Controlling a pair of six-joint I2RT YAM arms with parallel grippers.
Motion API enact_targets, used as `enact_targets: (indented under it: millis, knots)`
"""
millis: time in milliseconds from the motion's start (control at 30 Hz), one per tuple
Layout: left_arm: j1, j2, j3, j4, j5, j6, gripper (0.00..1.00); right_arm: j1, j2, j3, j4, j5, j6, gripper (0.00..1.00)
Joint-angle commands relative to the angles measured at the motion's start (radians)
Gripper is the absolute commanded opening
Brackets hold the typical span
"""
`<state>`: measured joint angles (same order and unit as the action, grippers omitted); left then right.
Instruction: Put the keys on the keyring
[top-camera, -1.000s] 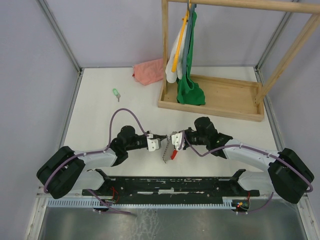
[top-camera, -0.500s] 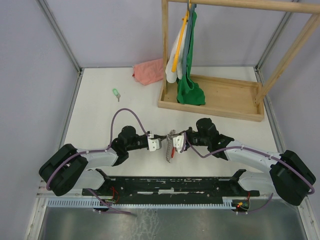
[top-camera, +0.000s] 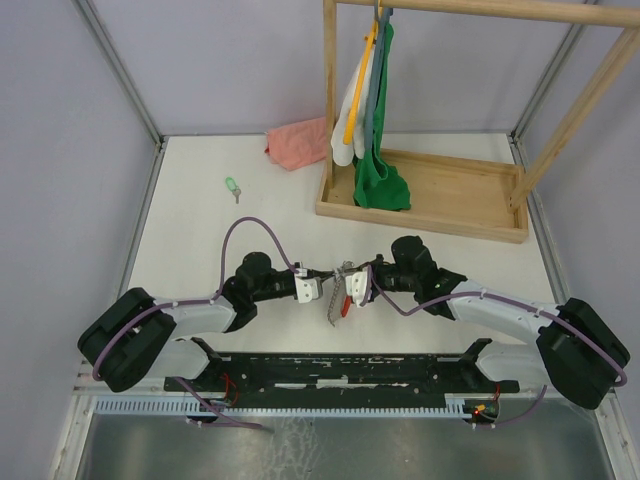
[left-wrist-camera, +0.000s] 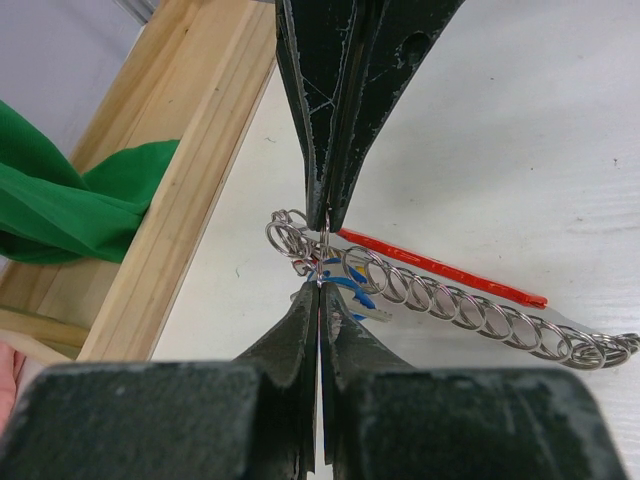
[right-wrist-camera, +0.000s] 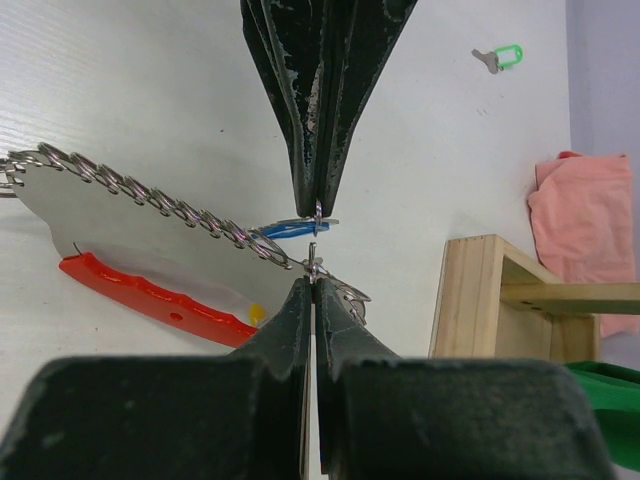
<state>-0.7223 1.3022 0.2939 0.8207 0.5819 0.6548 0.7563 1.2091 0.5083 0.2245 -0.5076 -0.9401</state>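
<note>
We see the left hand (left-wrist-camera: 320, 290) clenched on the keyring's end ring, the right hand (right-wrist-camera: 312, 285) clenched on the keyring (left-wrist-camera: 440, 300), tips meeting over the bench (top-camera: 200, 220).

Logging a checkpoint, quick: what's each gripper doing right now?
Left gripper: closed, pinching the keyring by its end ring.
Right gripper: closed on the same keyring, beside the blue key.

My left tool (top-camera: 319, 287), clamped on keyring's end ring, and right tool (top-camera: 349, 285), clamped on keyring (top-camera: 334, 303), met tip to tip: no passage betw. them. Wooden rack base (top-camera: 420, 222) stood just beyond right tool, blocking far right. Far-left table (top-camera: 190, 240) lay open except green key (top-camera: 232, 186); pink cloth (top-camera: 298, 143) at back.
</note>
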Motion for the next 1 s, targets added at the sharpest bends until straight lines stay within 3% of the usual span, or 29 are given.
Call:
enact_targets:
  millis: [0,967]
  knots:
    - [-0.002,-0.011,-0.001,0.061,0.028,-0.009,0.03,-0.004,0.002,0.012,0.061,-0.033,-0.01,0.01]
    - [-0.001,-0.024,0.009,0.023,0.016,-0.009,0.03,-0.004,-0.014,0.001,0.073,-0.024,-0.01,0.01]
